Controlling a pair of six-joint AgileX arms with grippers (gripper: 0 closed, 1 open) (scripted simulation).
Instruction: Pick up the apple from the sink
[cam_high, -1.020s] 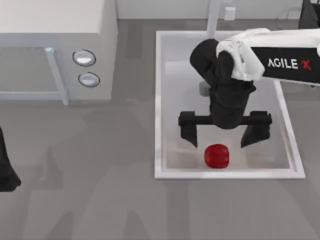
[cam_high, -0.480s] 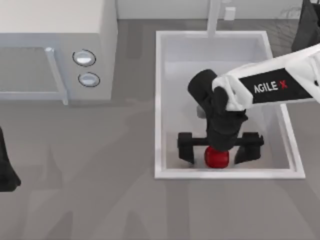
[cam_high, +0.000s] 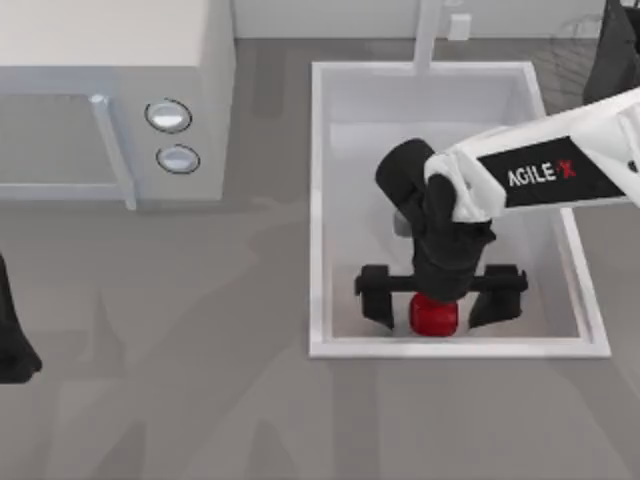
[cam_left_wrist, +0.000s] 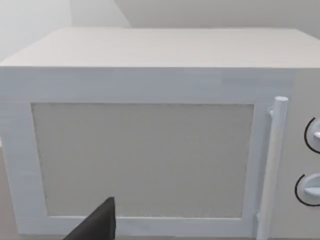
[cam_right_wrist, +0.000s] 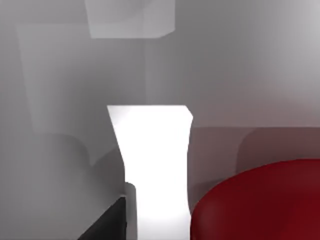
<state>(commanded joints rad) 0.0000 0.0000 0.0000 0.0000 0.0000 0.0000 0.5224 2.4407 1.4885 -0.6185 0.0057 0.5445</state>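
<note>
One apple (cam_high: 434, 317) lies inside the sink (cam_high: 318, 200).

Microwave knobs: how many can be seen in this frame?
2. Both sit on the microwave's front panel at the table's left: the upper knob and the lower knob just beneath it. The left wrist view shows the same pair at the panel's edge.
</note>
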